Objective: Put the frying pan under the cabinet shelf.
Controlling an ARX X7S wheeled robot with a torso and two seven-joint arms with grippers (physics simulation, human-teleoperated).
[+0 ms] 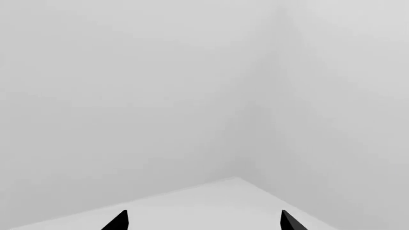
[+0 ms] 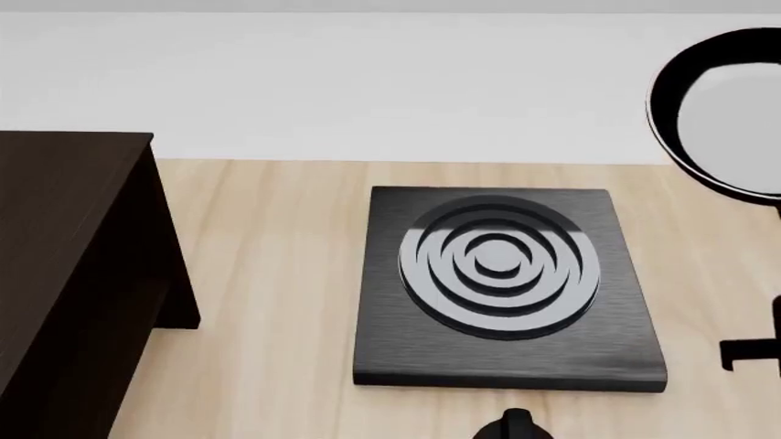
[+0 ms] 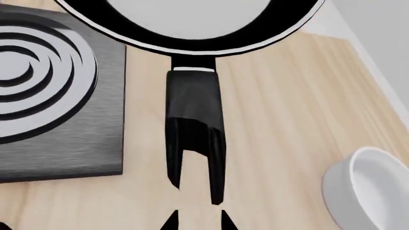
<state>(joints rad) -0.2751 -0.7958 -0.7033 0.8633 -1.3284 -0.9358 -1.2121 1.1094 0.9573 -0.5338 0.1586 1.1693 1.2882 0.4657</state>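
Observation:
The frying pan (image 2: 730, 110) is black with a pale-grey inside. It hangs raised at the far right of the head view, right of the black slab. In the right wrist view its rim (image 3: 191, 45) and short black handle (image 3: 195, 124) run down toward my right gripper (image 3: 198, 221). The jaws stand narrow there, shut on the handle's end, and only their black tips show. The dark brown cabinet shelf (image 2: 61, 256) stands at the left on the wooden counter. My left gripper (image 1: 203, 221) is open and empty, facing a blank grey wall corner, away from both.
A black square slab with concentric rings (image 2: 507, 283) lies mid-counter between cabinet and pan; it also shows in the right wrist view (image 3: 51, 96). A white round bowl (image 3: 374, 191) sits on the counter to the pan handle's side. A white wall runs behind the counter.

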